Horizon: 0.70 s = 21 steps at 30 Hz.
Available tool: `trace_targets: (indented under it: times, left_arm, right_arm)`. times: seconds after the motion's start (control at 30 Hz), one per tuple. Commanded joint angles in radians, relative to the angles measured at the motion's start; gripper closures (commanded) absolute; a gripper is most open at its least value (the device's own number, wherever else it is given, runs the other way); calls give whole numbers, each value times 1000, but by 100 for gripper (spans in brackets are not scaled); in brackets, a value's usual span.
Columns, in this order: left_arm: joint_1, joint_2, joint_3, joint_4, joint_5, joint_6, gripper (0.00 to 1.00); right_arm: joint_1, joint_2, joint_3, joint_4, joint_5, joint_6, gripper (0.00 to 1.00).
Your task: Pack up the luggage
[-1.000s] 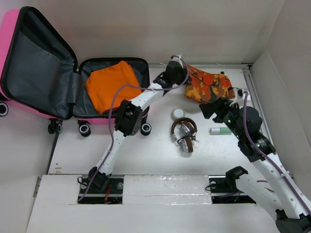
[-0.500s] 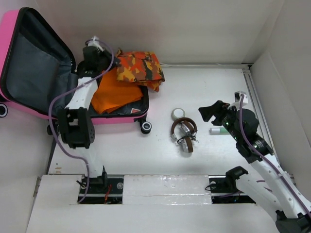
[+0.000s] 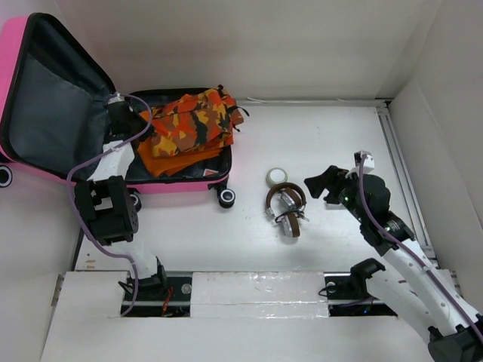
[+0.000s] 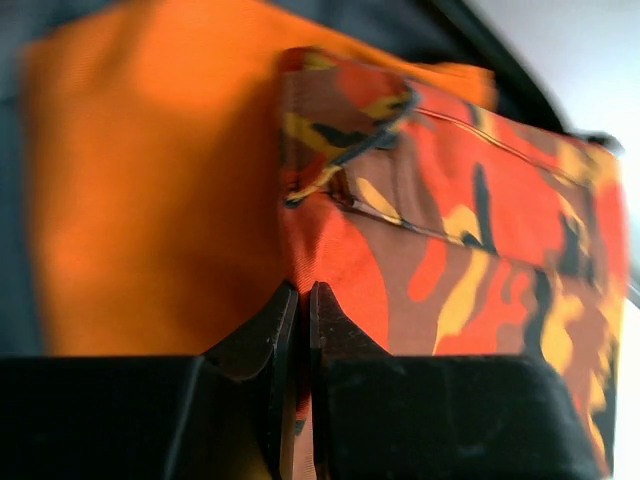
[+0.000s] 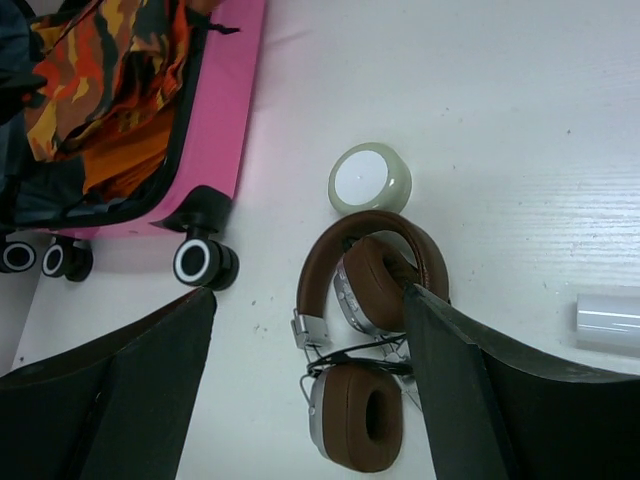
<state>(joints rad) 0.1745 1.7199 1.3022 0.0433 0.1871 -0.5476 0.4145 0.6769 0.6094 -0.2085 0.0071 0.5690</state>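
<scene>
Moved since the earlier frames: the right gripper (image 3: 322, 182), slightly leftward toward the headphones (image 3: 287, 208); the left gripper (image 4: 300, 292), from the back of the table, just right of the middle, across to the luggage (image 3: 185, 185), bringing the camouflage cloth (image 3: 192, 117). The right gripper hovers wide open above the headphones, holding nothing; a round tin (image 3: 277, 177) and a white tube (image 5: 610, 320) lie near them, unpacked. Farther back, the luggage stands open at the table's left, lid raised; its base holds an orange cloth (image 3: 170, 160) with the camouflage cloth on top; the left gripper is clamped on that cloth's edge. Judgement: second cloth delivered; release is due; three items remain.
</scene>
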Motion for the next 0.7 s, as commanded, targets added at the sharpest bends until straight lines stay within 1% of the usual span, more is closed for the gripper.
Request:
trace_targets:
  times: [0.0, 0.07, 0.13, 0.2, 0.23, 0.3, 0.37, 0.4, 0.43, 0.47, 0.53, 0.57, 0.6, 0.67]
  left_arm:
    - [49, -7, 66, -68, -213, 41, 100]
    - [59, 20, 77, -129, -273, 41, 100]
    - [59, 33, 86, -152, -328, 28, 100]
    - [59, 43, 95, -172, -342, 15, 96]
    - [59, 24, 95, -172, -351, 0, 96]
    - [59, -29, 95, -172, -405, -15, 86]
    - [59, -80, 95, -172, -451, -24, 73]
    - [59, -92, 95, -172, -451, -25, 43]
    - [59, -92, 95, -162, -424, -25, 33]
    - [46, -108, 95, -161, -379, -25, 28]
    - [-4, -118, 121, -161, -365, -15, 20]
    - [-30, -128, 132, -161, -365, -5, 18]
    - [-97, -143, 146, -161, -398, 12, 18]
    - [-179, -158, 196, -201, -443, 66, 18]
  right_arm:
    - [10, -23, -19, 52, 4, 3, 19]
    - [10, -11, -19, 40, 16, 3, 19]
    - [10, 2, -19, 17, 42, 14, 18]
    - [20, 15, -19, -8, 68, 25, 17]
    - [20, 24, -19, -32, 83, 25, 17]
    - [20, 24, -19, -55, 128, 25, 15]
    - [20, 24, -19, -66, 139, 34, 14]
    - [20, 24, -32, -66, 139, 34, 11]
    - [29, 35, -42, -75, 139, 34, 8]
    - [29, 45, -42, -75, 128, 34, 8]
    - [56, 58, -53, -86, 117, 45, 2]
    - [66, 68, -62, -95, 117, 54, 2]
    - [90, 69, -62, -95, 104, 54, 2]
    - [118, 99, -62, -95, 94, 66, 1]
